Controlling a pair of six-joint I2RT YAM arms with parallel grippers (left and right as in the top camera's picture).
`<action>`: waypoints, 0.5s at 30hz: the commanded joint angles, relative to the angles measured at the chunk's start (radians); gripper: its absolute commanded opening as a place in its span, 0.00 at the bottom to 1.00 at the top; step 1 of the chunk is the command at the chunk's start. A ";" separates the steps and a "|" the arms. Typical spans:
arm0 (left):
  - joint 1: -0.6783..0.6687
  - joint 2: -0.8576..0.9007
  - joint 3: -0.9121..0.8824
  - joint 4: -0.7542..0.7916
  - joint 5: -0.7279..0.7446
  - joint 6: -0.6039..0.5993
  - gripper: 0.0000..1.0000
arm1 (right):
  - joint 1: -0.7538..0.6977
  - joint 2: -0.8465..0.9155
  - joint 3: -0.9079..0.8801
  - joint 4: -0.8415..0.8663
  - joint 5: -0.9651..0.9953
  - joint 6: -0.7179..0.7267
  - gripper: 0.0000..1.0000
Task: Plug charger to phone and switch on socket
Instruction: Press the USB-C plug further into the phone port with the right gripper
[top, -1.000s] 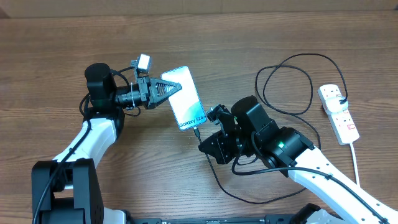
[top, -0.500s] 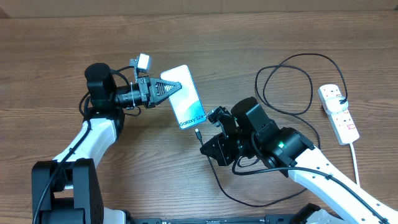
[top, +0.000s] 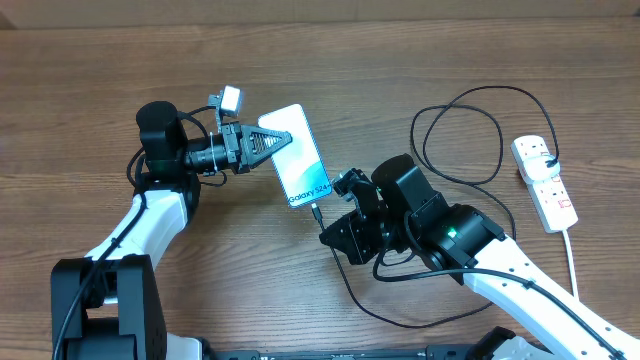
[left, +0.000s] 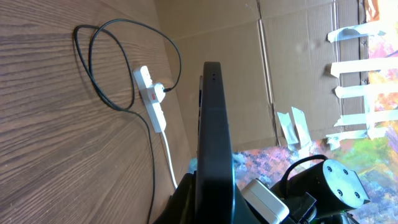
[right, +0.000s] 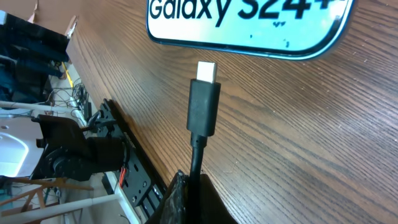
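Observation:
The phone (top: 296, 157) with its blue-and-white "Galaxy S24+" screen is held off the table by my left gripper (top: 262, 143), which is shut on its upper end. In the left wrist view the phone shows edge-on (left: 214, 130). My right gripper (top: 332, 230) is shut on the charger cable just behind its plug tip (top: 316, 212). In the right wrist view the plug (right: 204, 99) points at the phone's bottom edge (right: 249, 28), a small gap apart. The black cable (top: 460, 140) loops back to the white socket strip (top: 544, 182) at the right.
The socket strip's thick white cord (top: 572, 262) runs toward the front right edge. Cable coils lie on the wood at the right middle. In the left wrist view the socket strip (left: 152, 99) shows beside a cardboard wall (left: 249, 43).
The plug tip drew back slightly from the phone half a second ago and is now close to its bottom edge again. The left arm and phone have not moved.

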 joint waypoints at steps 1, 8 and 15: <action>-0.007 -0.003 0.018 0.006 0.013 0.014 0.04 | 0.005 -0.003 0.007 0.016 -0.004 -0.007 0.04; -0.007 -0.003 0.018 0.006 0.016 0.011 0.04 | 0.005 -0.003 0.007 0.014 0.007 -0.006 0.04; -0.007 -0.003 0.018 0.006 0.016 -0.006 0.04 | 0.005 -0.003 0.007 0.009 0.006 -0.006 0.04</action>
